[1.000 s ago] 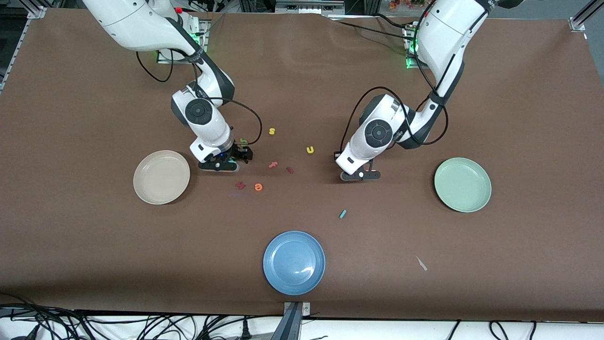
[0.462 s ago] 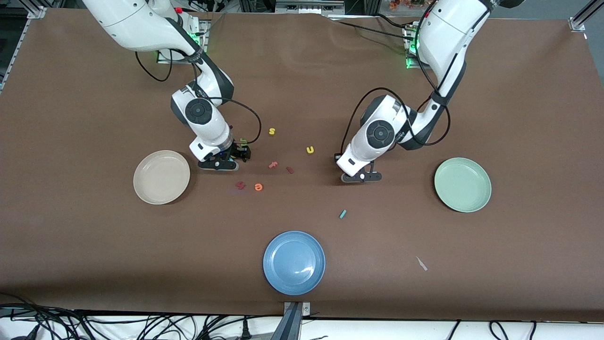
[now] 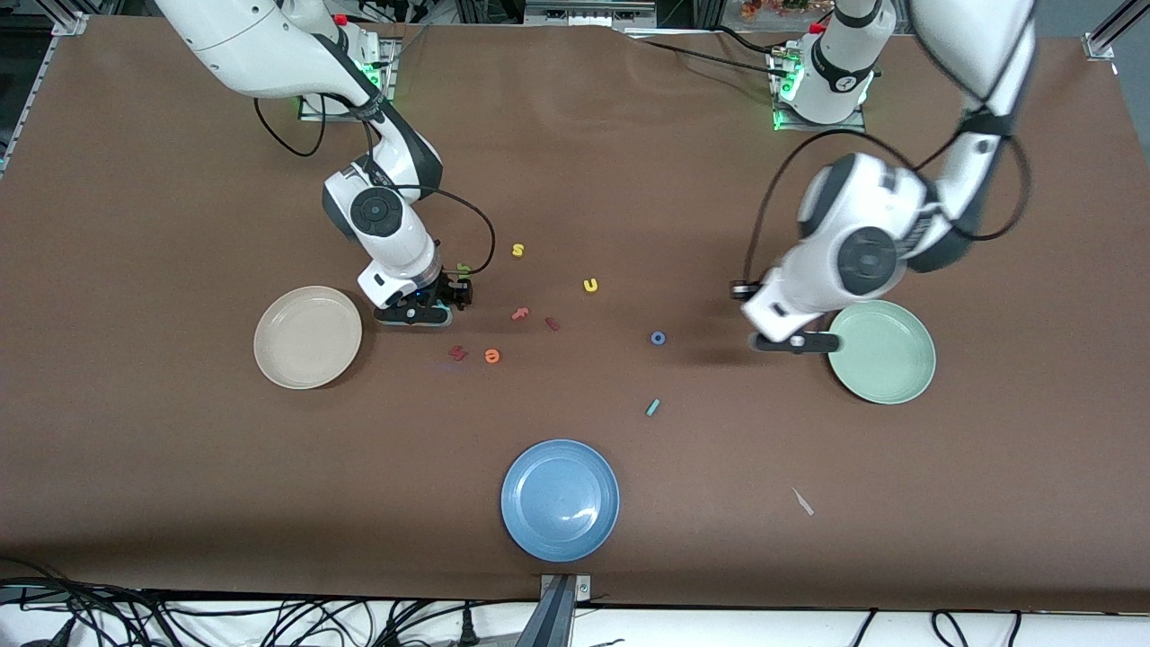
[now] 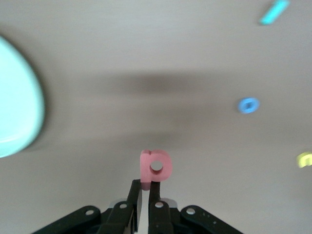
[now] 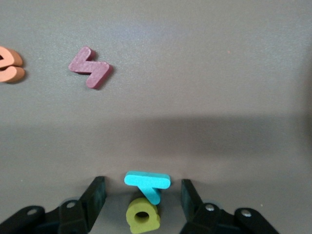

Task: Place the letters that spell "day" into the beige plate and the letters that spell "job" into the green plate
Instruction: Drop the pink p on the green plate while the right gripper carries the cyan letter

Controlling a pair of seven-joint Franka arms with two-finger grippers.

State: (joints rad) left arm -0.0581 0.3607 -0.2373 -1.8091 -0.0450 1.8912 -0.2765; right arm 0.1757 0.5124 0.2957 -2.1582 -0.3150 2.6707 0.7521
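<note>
Salmon bowl-and-stem letter [image 4: 156,166] pinched by shut left end effector [image 4: 145,195]; right end effector [image 5: 143,195] open around teal y [image 5: 147,183]

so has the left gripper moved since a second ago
Yes. The left gripper, shut on the salmon letter, has swung toward the left arm's end of the table, now beside the green plate.

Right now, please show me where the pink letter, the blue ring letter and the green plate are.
pink letter [image 4: 156,166], left wrist view, on its bowl.
blue ring letter [image 3: 658,338], front view, on its ring.
green plate [image 3: 885,355], front view, on its bare floor.
</note>
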